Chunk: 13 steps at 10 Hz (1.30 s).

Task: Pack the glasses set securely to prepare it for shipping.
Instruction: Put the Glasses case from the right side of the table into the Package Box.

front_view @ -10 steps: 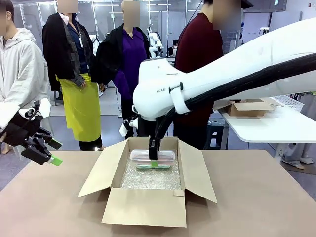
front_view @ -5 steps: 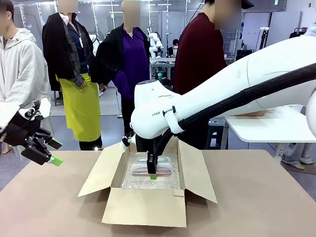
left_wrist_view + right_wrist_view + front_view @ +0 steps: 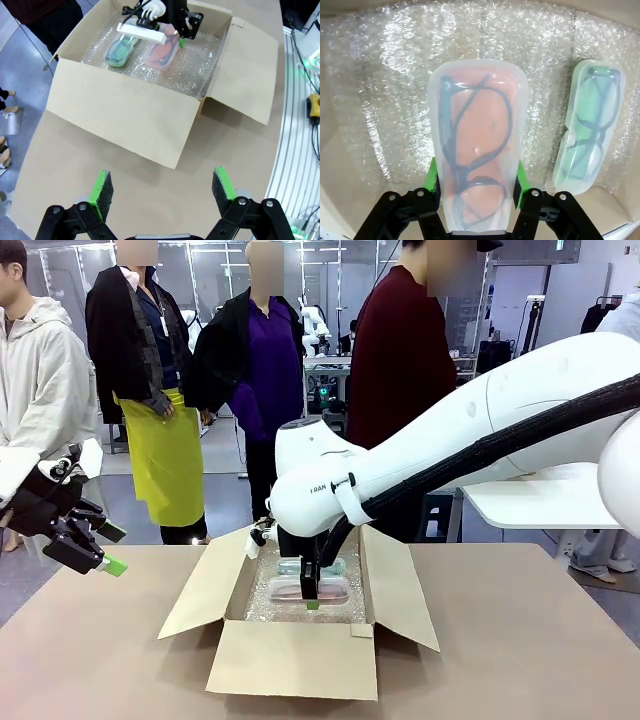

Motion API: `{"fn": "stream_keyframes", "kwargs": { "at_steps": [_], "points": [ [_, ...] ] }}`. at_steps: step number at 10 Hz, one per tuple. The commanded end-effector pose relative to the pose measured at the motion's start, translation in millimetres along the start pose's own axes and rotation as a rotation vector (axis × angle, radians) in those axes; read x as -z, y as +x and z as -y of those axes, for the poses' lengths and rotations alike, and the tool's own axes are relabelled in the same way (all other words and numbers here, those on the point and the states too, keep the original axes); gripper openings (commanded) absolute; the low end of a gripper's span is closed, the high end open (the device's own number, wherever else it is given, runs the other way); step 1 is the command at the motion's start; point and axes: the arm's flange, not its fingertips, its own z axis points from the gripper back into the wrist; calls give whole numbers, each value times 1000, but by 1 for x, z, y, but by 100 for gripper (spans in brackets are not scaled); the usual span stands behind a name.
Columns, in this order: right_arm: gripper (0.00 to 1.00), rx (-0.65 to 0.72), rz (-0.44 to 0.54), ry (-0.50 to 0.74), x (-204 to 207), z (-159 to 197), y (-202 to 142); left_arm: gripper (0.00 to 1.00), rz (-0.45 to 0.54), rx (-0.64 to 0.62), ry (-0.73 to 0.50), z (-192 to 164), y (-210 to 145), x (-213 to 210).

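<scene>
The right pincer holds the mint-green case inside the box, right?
No: the right pincer holds the pink case inside the box; the mint-green case lies beside it on the bubble wrap. The right wrist view shows it.

The pink case (image 3: 477, 145) and mint-green case (image 3: 587, 125) look translucent.

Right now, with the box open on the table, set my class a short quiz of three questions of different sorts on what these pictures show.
1. True or false: the right hand is closed on the pink case.
2. What lines the floor of the cardboard box? A: crumpled paper. B: bubble wrap. C: foam blocks.
3. Fill in: the left hand, over the table outside the box, is ___.
Key: 1 true; 2 B; 3 open.
</scene>
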Motion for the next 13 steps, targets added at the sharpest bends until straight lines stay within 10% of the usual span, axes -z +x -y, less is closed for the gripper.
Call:
{"fn": "stream_keyframes", "kwargs": {
  "at_steps": [1, 3, 4, 13],
  "points": [
    [65, -16, -1, -31, 15, 6, -7, 100, 28, 13, -14, -2, -1, -1],
    [77, -3, 11, -9, 26, 7, -8, 100, 28, 13, -14, -2, -1, -1],
    [100, 7, -14, -11, 26, 8, -9, 100, 28, 13, -14, -2, -1, -1],
    [100, 16, 14, -14, 7, 14, -8, 100, 28, 13, -14, -2, -1, -1]
  ]
}}
